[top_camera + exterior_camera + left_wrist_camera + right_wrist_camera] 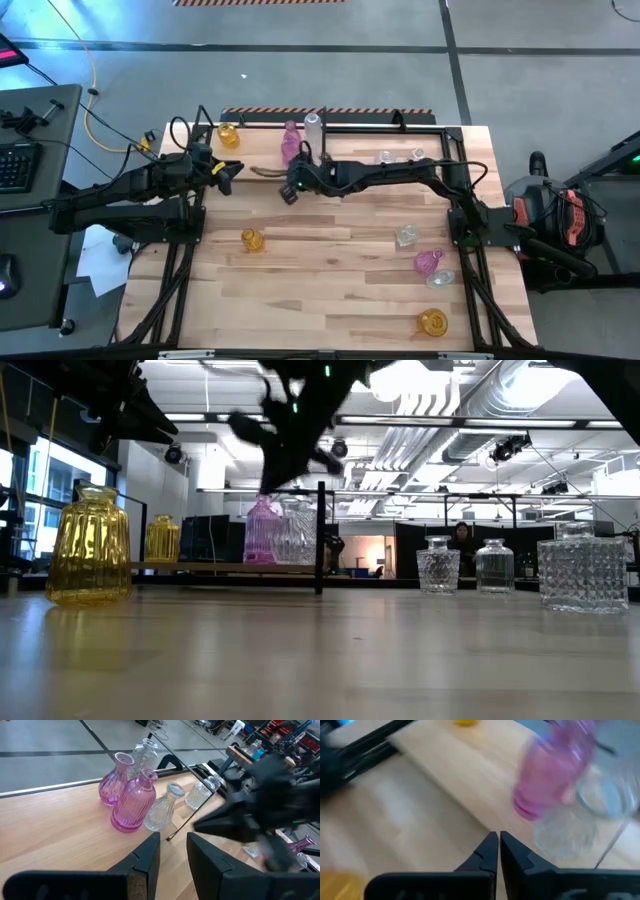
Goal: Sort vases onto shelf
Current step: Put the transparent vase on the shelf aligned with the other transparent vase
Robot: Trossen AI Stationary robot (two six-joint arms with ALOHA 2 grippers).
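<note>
- The table (330,300) is the biggest thing here, with loose vases scattered on it: a yellow one (252,240) left of centre, and a clear one (406,236), a pink one (428,262) and another yellow one (432,322) toward the right.
- The shelf (262,150) is set along the far edge, and a yellow vase (228,136), pink vases (131,800) and a few clear ones are already parked on it.
- The right gripper (292,188) is seen just in front of the pink vases, pinched fully shut with nothing in it.
- The left gripper (228,172) is held nearby, partly open, nothing carried.
- The vases are probably light, stiff, slick and breakable; a gentle pinch at the narrow neck is likely safest.
</note>
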